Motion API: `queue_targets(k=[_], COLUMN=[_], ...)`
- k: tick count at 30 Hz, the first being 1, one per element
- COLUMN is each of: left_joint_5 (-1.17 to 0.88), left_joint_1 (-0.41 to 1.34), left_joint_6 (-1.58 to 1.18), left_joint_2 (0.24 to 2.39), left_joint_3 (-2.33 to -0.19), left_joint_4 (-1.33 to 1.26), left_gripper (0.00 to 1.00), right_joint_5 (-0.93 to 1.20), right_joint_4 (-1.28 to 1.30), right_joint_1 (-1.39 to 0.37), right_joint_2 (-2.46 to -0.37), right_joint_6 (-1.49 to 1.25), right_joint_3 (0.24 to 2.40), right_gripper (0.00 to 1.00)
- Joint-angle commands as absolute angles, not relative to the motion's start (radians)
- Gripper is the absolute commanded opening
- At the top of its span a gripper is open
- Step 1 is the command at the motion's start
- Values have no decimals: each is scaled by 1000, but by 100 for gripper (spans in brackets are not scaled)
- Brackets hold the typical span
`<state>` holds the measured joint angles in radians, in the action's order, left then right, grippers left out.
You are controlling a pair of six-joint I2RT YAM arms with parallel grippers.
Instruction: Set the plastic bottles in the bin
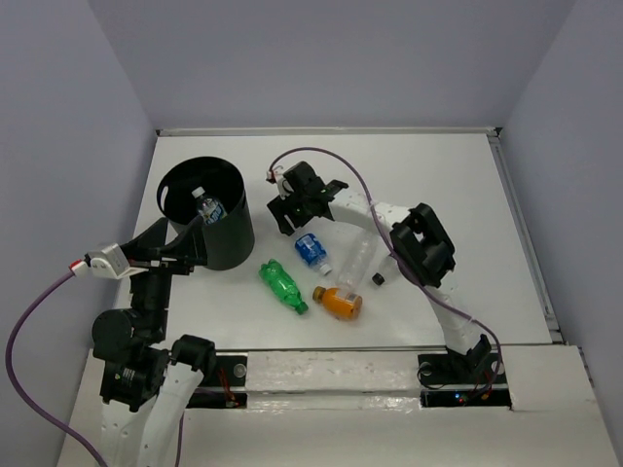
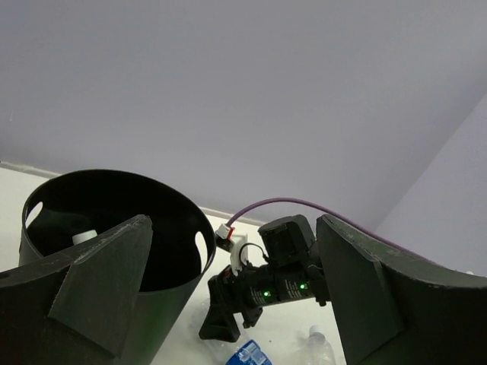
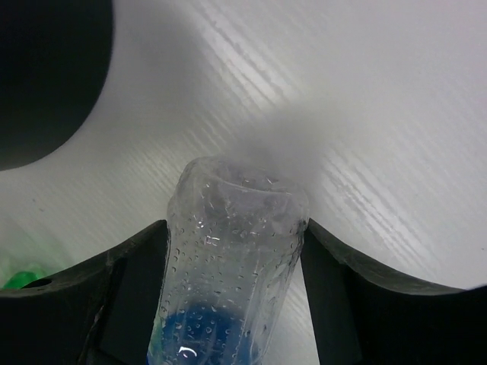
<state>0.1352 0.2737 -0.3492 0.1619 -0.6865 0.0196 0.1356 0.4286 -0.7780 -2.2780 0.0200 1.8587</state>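
Saw right claw (image 3: 236, 225) clamped on blue-label bottle (image 3: 228, 262), left claw (image 2: 232, 228) open by bin (image 2: 114, 173); feared slip from dewy plastic.

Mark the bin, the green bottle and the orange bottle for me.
bin (image 1: 234, 248): top external view, on its outer front wall.
green bottle (image 1: 282, 286): top external view, middle of its body.
orange bottle (image 1: 343, 303): top external view, middle of its body.

left claw (image 2: 234, 224) spread | bin (image 2: 179, 304) behind, left side | blue-labelled bottle (image 2: 247, 355) at bottom edge
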Motion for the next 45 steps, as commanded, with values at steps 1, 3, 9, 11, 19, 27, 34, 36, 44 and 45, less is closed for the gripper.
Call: queue_targets(k=[1,3,9,11,19,27,34,36,44,45], left_joint_5=[127,127,130,132,159,176,196,222,230,229], left_joint_1=[276,275,275,273,261,252,250,245,244,244], left_joint_6=[-337,-339,-341,-341,-333,-330,-337,-339,-341,-339], left_joint_2=[175,175,176,175,163,149,140,137,132,132], left_joint_3=[-686,-686,-687,-686,-695,-698,-706,-709,-710,-709], left_joint_4=[-23,-23,-21,-21,-21,-15,-12,-9,-6,-6], left_gripper=[99,99,99,99,99,99,99,99,99,99], right_joint_5=[83,72,40,38,126,199,210,236,293,293], right_joint_4=[420,397,282,223,-29,-244,-374,-397,-384,-368], right_joint_1=[-762,-753,-753,-753,-753,-798,-839,-839,-881,-891], right_joint_2=[-2295,-2284,-2195,-2122,-1872,-1942,-2201,-2267,-2322,-2318], right_joint_6=[23,20,5,-38,-169,-239,-267,-270,-212,-206], right_joint_3=[1951,1966,2002,1990,1907,2118,2402,2440,2441,2418], right_gripper=[64,59,54,53,49,49,48,48,60,67])
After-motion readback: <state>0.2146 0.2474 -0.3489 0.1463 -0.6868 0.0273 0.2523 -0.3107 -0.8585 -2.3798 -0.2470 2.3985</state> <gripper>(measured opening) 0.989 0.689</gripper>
